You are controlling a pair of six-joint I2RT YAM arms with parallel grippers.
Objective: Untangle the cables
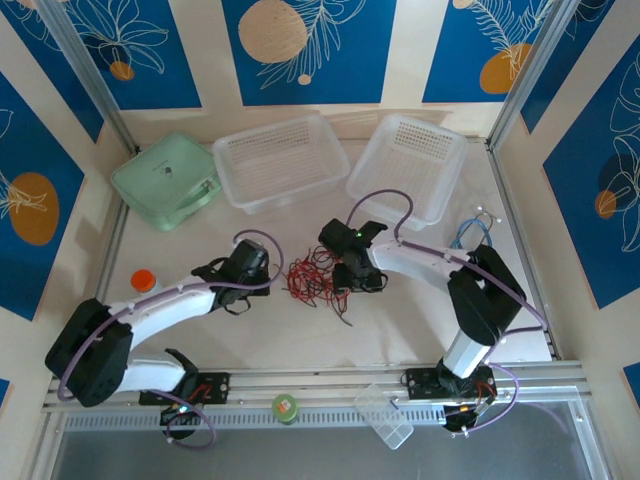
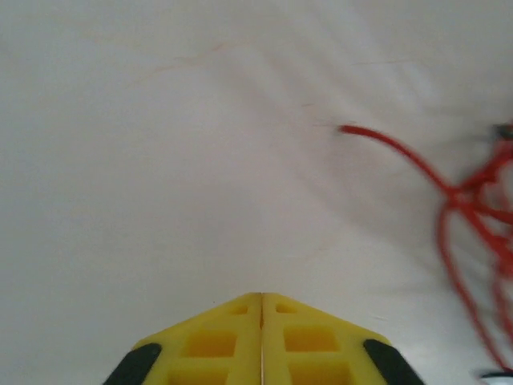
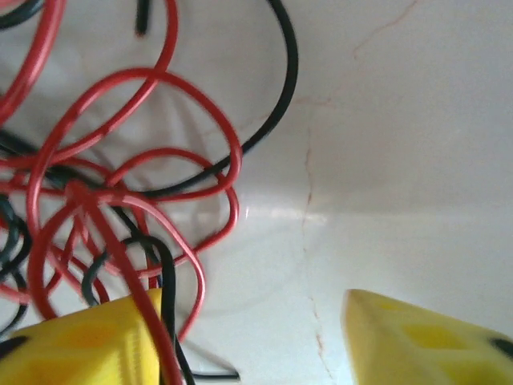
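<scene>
top external: tangle of thin red and black wire cables lies on white table between the arms. right gripper, jaws apart, is nearer, strands crossing one finger. left gripper, jaws together and empty, has the tangle to its right.

Red and black cables — one tangled heap.

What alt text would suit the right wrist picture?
Close up, tangled red and black cables lie on a white table. The right gripper is open at the bottom, its yellow fingers apart, strands crossing one.
</scene>
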